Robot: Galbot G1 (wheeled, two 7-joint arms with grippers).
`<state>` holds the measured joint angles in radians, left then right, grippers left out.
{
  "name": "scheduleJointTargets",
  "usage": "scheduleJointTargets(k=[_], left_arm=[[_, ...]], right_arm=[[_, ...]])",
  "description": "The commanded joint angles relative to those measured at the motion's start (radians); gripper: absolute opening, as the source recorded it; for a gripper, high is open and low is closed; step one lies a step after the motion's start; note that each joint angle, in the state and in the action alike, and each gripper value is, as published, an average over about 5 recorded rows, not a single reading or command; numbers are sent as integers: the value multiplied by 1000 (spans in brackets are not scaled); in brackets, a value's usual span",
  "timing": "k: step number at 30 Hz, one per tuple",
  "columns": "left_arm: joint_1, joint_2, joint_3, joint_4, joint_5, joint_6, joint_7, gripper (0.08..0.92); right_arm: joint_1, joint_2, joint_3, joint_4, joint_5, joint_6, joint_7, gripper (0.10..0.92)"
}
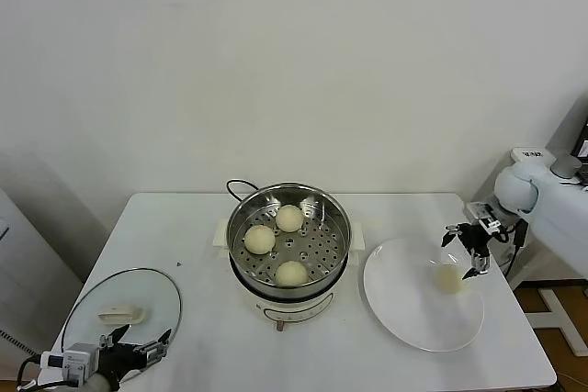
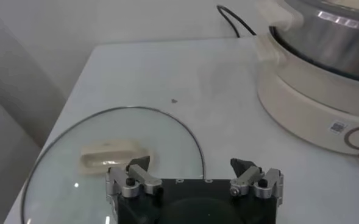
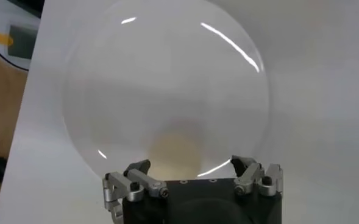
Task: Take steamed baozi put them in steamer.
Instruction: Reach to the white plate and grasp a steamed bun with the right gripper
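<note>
Three baozi (image 1: 276, 243) sit in the steamer (image 1: 241, 218) at tabletop (image 1: 184, 227) centre; the fourth (image 1: 448, 277) lies on the plate (image 1: 404, 319) at the steamer's 3 o'clock. Right end effector (image 1: 466, 253) hangs released just above it. Left end effector (image 1: 134, 344) idles released over the lid (image 1: 92, 291) at 8 o'clock.

Risks, as I judge them: soft dough may dent or roll across the slick plate under an off-centre pinch; the steamer rim could catch the bun on transfer. The plate sits near the tabletop's 3 o'clock edge. Open room: the tray's 3 o'clock sector, and the bare tabletop between steamer and plate.
</note>
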<state>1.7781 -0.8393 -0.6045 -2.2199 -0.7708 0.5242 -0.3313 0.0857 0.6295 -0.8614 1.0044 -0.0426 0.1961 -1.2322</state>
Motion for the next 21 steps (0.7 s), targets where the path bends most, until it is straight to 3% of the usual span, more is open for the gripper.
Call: scheduleJointTargets(k=[1, 17, 21], left_arm=[[2, -2, -1, 0, 3, 0, 0, 823], [8, -3, 0, 3, 16, -3, 1, 823], [8, -4, 0, 3, 17, -3, 1, 823]], right_arm=[[-98, 22, 68, -31, -60, 13, 23, 823], [-175, 54, 176, -65, -171, 22, 46, 821], [-176, 60, 187, -71, -175, 15, 57, 749]])
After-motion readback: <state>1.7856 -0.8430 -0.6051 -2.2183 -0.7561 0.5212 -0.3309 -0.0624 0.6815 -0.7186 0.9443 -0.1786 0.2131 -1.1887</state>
